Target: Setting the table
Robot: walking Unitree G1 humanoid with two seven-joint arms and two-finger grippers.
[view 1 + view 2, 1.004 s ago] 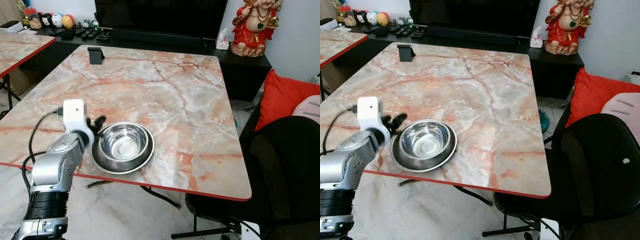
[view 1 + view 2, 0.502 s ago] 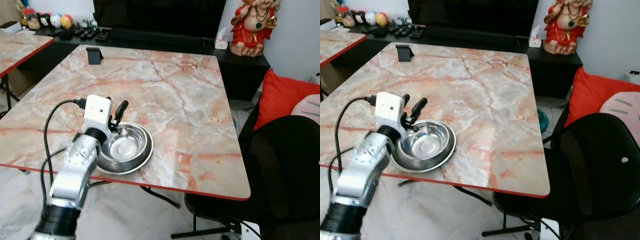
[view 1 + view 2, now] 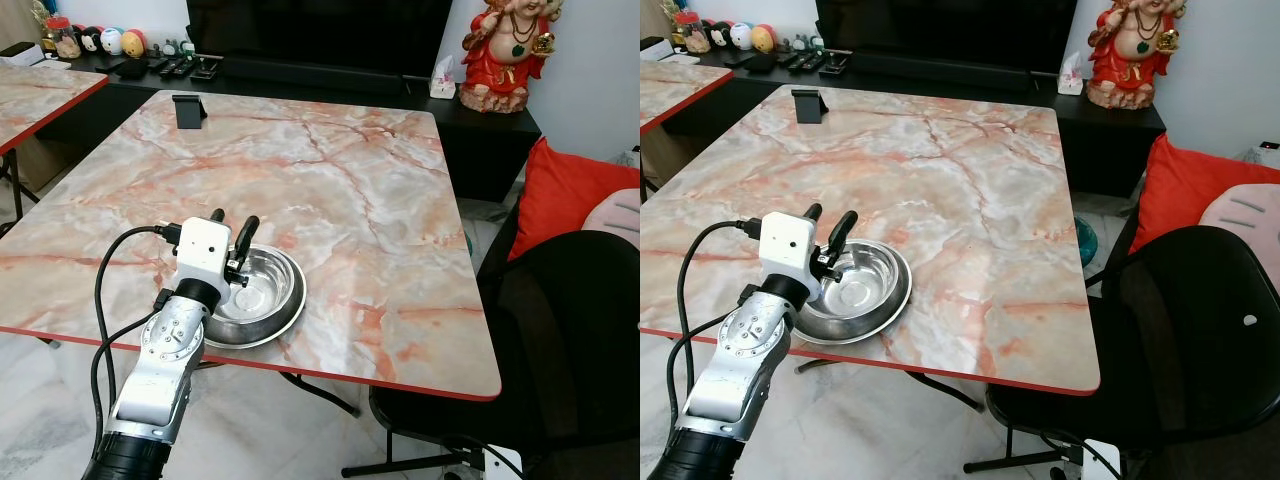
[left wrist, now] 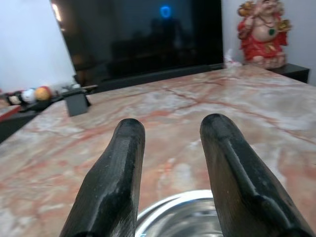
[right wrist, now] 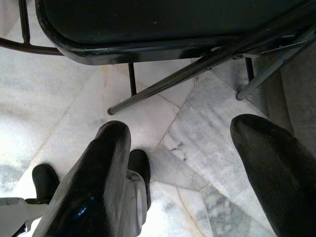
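Note:
A shiny steel bowl (image 3: 268, 287) sits in a shallow steel plate (image 3: 262, 338) near the front edge of the marble table (image 3: 330, 170). My left gripper (image 3: 232, 220) hovers over the bowl's left rim, open, its two black fingers pointing towards the far side of the table with nothing between them. The left wrist view has the two fingers (image 4: 126, 163) spread apart, with the bowl's rim (image 4: 180, 203) just below them. My right gripper (image 5: 182, 133) hangs open over the marble floor (image 5: 74, 113) beside a black chair's legs.
A small black stand (image 3: 189, 108) is at the table's far left corner. A black chair (image 3: 575, 330) stands to the right of the table, with a red cushion (image 3: 565, 195) behind it. A second marble table (image 3: 35, 95) is at the left. A red statue (image 3: 500, 50) stands on the dark sideboard.
My left gripper has risen from beside the bowl's left edge and moved to the right over its rim. The bowl and plate have stayed in place.

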